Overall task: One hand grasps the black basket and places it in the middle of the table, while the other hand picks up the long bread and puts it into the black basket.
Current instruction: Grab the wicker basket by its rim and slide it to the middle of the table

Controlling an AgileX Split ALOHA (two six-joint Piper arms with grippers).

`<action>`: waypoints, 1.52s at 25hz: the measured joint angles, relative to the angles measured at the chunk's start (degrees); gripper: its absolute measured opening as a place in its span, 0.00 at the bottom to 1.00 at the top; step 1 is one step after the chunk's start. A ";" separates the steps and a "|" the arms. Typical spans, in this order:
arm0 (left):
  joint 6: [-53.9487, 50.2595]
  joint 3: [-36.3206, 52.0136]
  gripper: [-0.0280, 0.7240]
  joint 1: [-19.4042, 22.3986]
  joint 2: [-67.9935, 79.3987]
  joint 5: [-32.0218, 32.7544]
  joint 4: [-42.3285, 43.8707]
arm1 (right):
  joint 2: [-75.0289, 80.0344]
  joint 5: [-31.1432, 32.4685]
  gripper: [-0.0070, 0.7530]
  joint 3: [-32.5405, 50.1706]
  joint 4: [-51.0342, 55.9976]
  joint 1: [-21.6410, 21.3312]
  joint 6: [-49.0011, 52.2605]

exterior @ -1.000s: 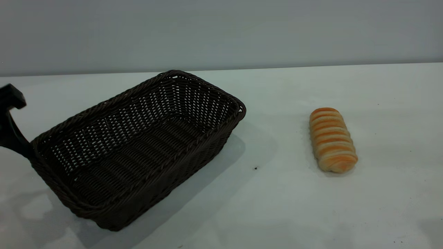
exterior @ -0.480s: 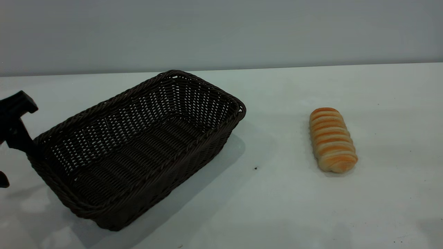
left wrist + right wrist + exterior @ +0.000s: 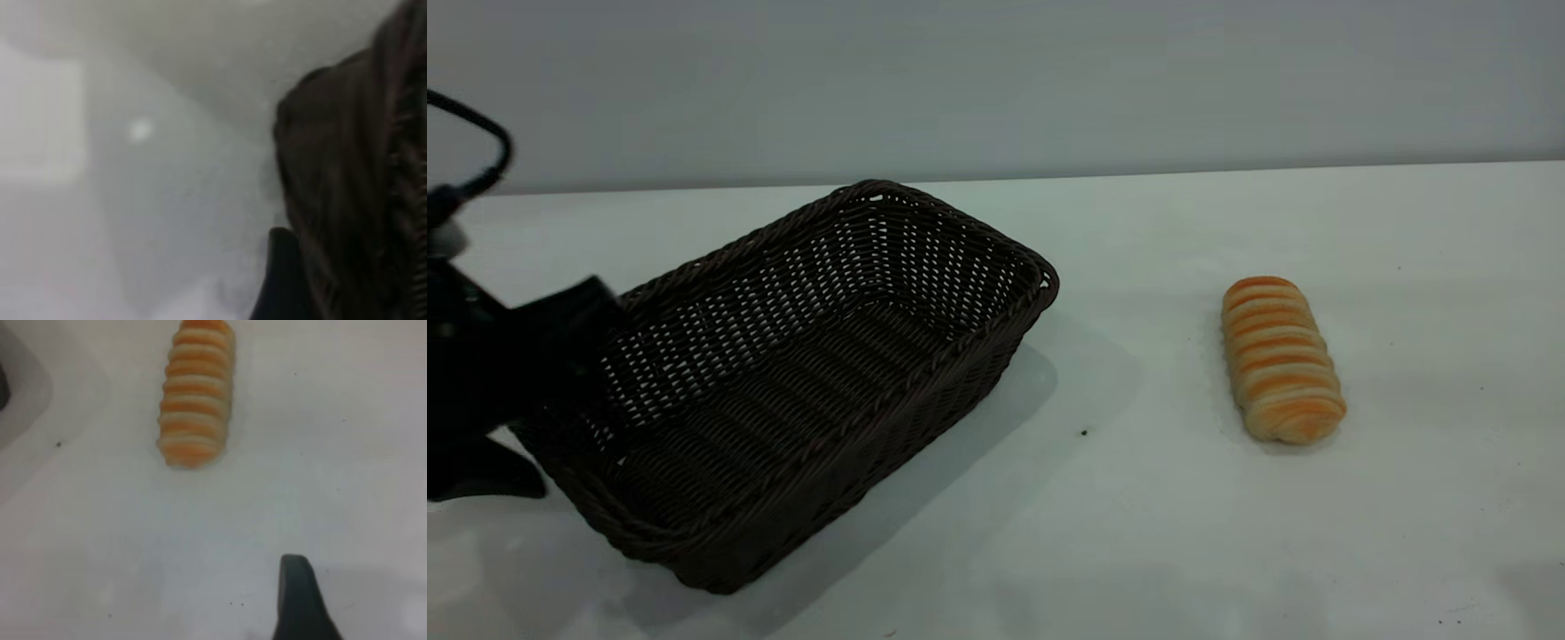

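The black basket [image 3: 800, 373] lies at an angle on the white table [image 3: 1138, 533], left of centre. My left gripper [image 3: 525, 391] is at the basket's left end. It is open, with one finger [image 3: 583, 307] over the rim and the other [image 3: 480, 480] outside, low by the table. In the left wrist view the basket's rim [image 3: 353, 187] is right beside one finger [image 3: 283, 280]. The long bread [image 3: 1280, 360] lies on the table to the right, untouched. In the right wrist view the bread [image 3: 197, 393] lies ahead of my right gripper [image 3: 300, 607], well apart from it.
A grey wall runs behind the table's far edge [image 3: 1227, 169]. A small dark speck [image 3: 1084, 432] lies on the bare stretch between basket and bread. The right arm does not show in the exterior view.
My left gripper has moved right from the picture's left edge onto the basket's left end. The basket has not moved. The bread has not moved.
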 joint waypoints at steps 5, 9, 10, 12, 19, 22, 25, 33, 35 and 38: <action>-0.14 -1.41 0.83 -0.39 3.64 -0.31 0.00 | 0.00 -0.01 0.60 0.00 0.06 0.00 -0.13; 0.04 -1.41 0.75 -0.39 5.71 -0.33 0.00 | 0.00 -0.47 0.59 0.00 0.12 0.00 -0.13; 0.31 -1.41 0.71 -0.39 5.85 -0.33 0.00 | 0.00 -0.71 0.58 0.00 0.23 0.00 -0.13; 1.03 -1.41 0.56 -0.39 5.86 -0.28 0.05 | 0.00 -0.99 0.58 0.00 0.36 0.00 -0.13; 5.36 -1.88 0.22 -0.59 5.93 0.30 -0.37 | 0.00 -1.12 0.57 0.00 0.47 0.00 -0.08; 10.11 -1.88 0.22 -0.59 5.80 0.50 -0.64 | 0.00 -1.12 0.57 0.00 0.50 0.00 -0.08; 16.25 -1.88 0.22 -0.59 5.08 1.64 -0.69 | 0.00 -1.12 0.57 0.00 0.72 0.00 -0.14; 31.27 -6.36 0.22 -0.59 3.77 9.09 -0.36 | 0.00 -1.01 0.57 0.00 1.79 0.00 -0.64; 33.12 -8.55 0.22 -0.59 3.77 11.03 0.08 | 0.00 -0.72 0.57 0.00 2.12 0.00 -1.51; 33.99 -11.29 0.22 -0.59 3.77 12.30 0.71 | 0.00 -0.05 0.57 0.00 2.38 0.00 -2.50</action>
